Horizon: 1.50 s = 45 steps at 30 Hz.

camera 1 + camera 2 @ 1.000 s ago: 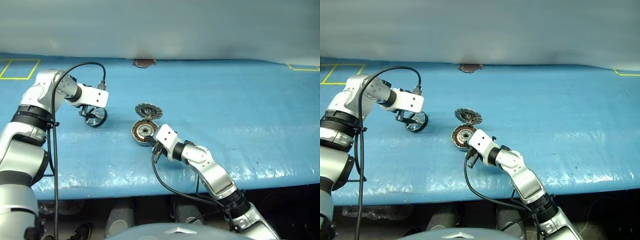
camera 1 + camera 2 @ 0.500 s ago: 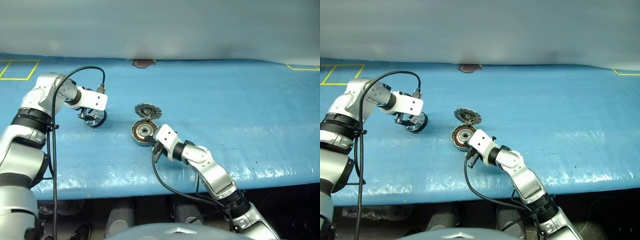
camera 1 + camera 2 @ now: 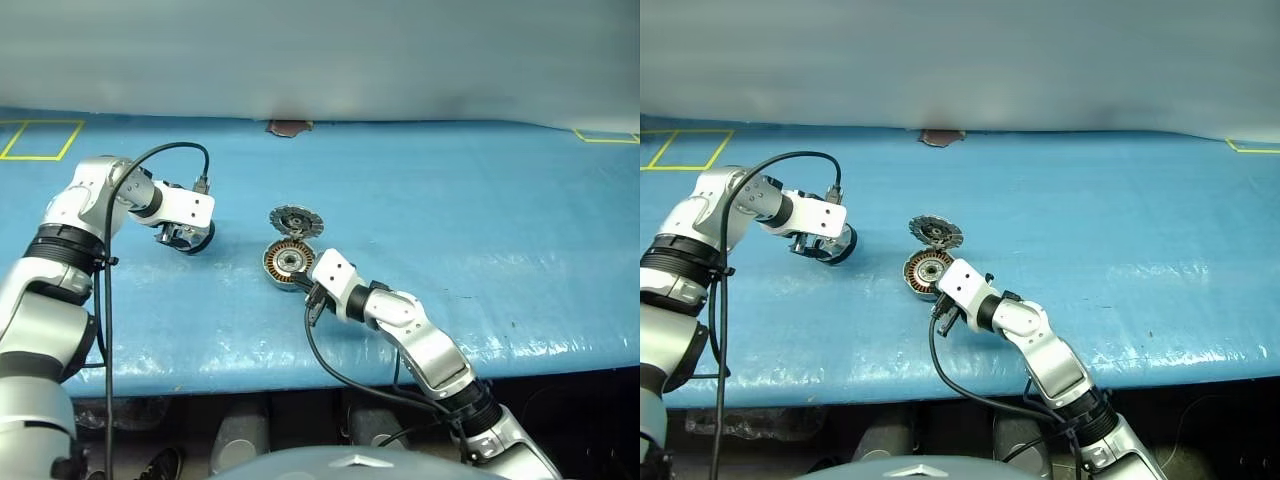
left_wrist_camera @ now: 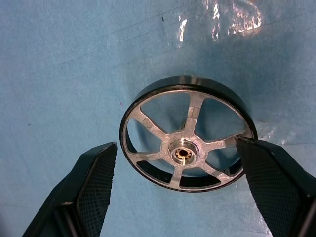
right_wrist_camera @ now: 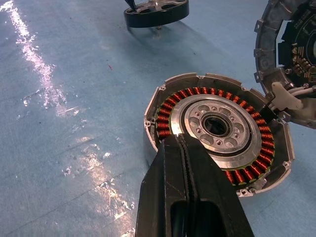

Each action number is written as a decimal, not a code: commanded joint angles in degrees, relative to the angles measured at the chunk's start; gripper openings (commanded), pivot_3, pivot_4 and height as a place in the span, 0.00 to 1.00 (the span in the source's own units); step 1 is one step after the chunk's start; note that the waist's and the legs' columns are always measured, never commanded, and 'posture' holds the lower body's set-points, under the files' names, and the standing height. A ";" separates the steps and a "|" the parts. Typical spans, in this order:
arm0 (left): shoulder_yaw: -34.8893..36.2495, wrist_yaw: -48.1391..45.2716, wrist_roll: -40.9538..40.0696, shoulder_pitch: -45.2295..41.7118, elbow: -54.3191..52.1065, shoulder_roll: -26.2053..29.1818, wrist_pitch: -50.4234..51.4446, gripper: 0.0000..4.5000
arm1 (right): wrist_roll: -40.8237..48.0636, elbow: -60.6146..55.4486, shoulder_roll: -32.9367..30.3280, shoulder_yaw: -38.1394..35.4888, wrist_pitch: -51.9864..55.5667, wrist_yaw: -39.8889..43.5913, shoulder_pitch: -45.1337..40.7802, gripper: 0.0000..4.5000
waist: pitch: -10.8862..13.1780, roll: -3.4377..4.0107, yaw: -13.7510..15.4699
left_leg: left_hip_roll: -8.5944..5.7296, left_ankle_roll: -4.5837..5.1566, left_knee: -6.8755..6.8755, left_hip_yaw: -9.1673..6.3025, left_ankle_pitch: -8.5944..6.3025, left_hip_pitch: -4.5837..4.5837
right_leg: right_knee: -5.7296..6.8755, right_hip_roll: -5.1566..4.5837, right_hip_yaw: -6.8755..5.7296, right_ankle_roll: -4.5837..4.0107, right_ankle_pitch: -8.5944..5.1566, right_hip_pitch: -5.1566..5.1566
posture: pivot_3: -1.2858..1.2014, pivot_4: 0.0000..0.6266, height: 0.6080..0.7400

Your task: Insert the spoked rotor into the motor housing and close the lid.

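Observation:
The spoked rotor point(image 4: 186, 140) lies flat on the blue table, left of the motor housing. My left gripper point(image 4: 174, 146) hangs open over the spoked rotor point(image 3: 196, 238), one black finger point(image 4: 94, 182) on each side of its rim, not touching it. The motor housing point(image 5: 217, 126), with copper windings around a silver hub, sits at mid-table point(image 3: 286, 262). The lid point(image 3: 294, 220) stands open at its far edge. My right gripper point(image 5: 178, 140) is shut, and its tips rest on the housing's near rim.
Yellow tape squares mark the table's back left point(image 3: 40, 135) and back right point(image 3: 605, 135) corners. A brown patch point(image 3: 288, 126) sits at the back edge by the grey wall. The table's front edge point(image 3: 300, 365) runs just below my right arm.
My left gripper has sunk a little lower around the rotor. The right gripper, housing and lid have not moved.

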 commanded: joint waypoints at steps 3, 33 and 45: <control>0.83 2.63 1.22 -0.53 0.20 -0.40 0.38 0.93 | 0.20 -2.18 0.33 -0.53 -0.27 -0.12 -0.05 0.00 | 0.00 0.00 -0.08 | 0.00 0.00 0.02 0.00 0.00 0.00 | 0.01 0.00 0.00 0.00 0.00 0.00 | 0.52 0.24 1.00; 1.08 2.93 1.45 1.91 -0.15 -0.86 1.72 0.58 | 0.25 -2.21 0.48 -0.91 -0.12 -1.22 0.29 0.00 | 0.00 0.00 -0.08 | 0.00 0.00 0.02 -0.01 0.00 -0.01 | 0.01 0.00 0.00 0.03 0.02 0.00 | 0.52 0.24 1.00; 1.60 4.65 1.29 1.83 -0.93 -1.02 1.36 0.38 | 0.17 -2.03 0.47 -0.93 -0.46 -1.32 0.13 0.00 | 0.00 0.00 -0.06 | 0.00 0.00 0.02 -0.01 0.00 0.00 | 0.01 0.00 0.00 0.02 0.02 0.01 | 0.52 0.24 1.00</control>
